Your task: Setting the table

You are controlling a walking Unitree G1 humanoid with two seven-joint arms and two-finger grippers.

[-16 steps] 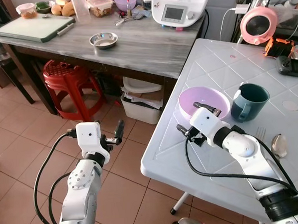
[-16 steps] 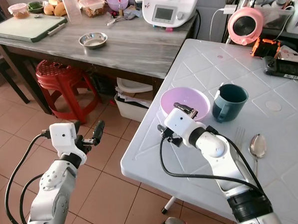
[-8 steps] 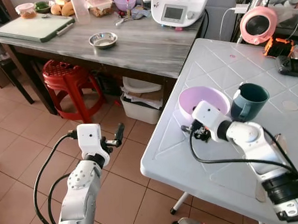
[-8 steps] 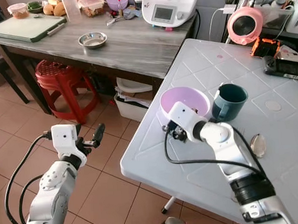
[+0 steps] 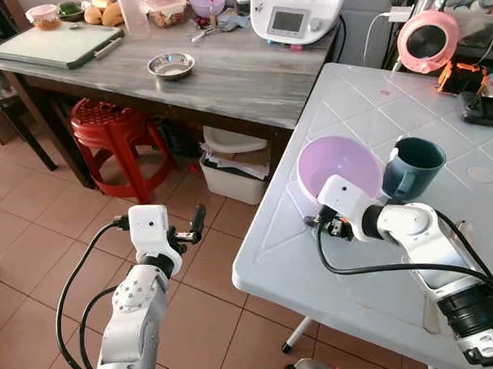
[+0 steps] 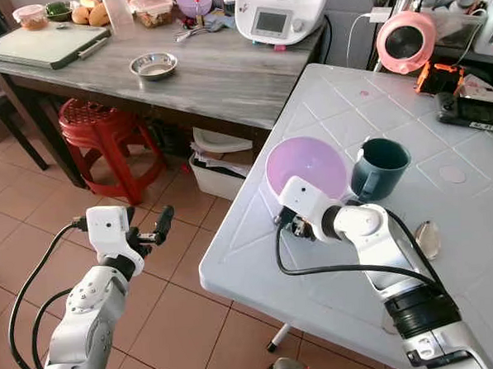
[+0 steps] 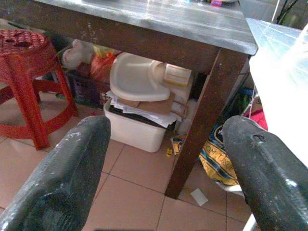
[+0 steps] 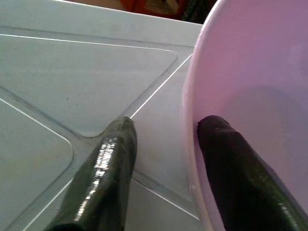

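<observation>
Right gripper (image 8: 159, 159): I have its fingers straddling the near rim of the pink bowl (image 5: 338, 165) — one finger inside, one outside against the white table (image 5: 385, 301). They look close to the wall but I can't confirm a firm pinch.
Change: a second ago the gripper sat in front of a flat-lying bowl; now the bowl is tipped up, its mouth turned toward me, far edge lifted.
Bowl position: on the white table's near-left part, just beside the dark green mug (image 5: 411, 166), rim nearly touching it.
Meaning: I judge the grasp has not closed yet and the lift is still to come — the bowl should soon be free to place.
Risk: the tilt could nudge the mug.
Left gripper (image 5: 187, 229): idle over the tiled floor (image 5: 35, 245), fingers spread wide, holding nothing.
Cutlery: a spoon (image 6: 425, 239) lies to the right of my arm.
</observation>
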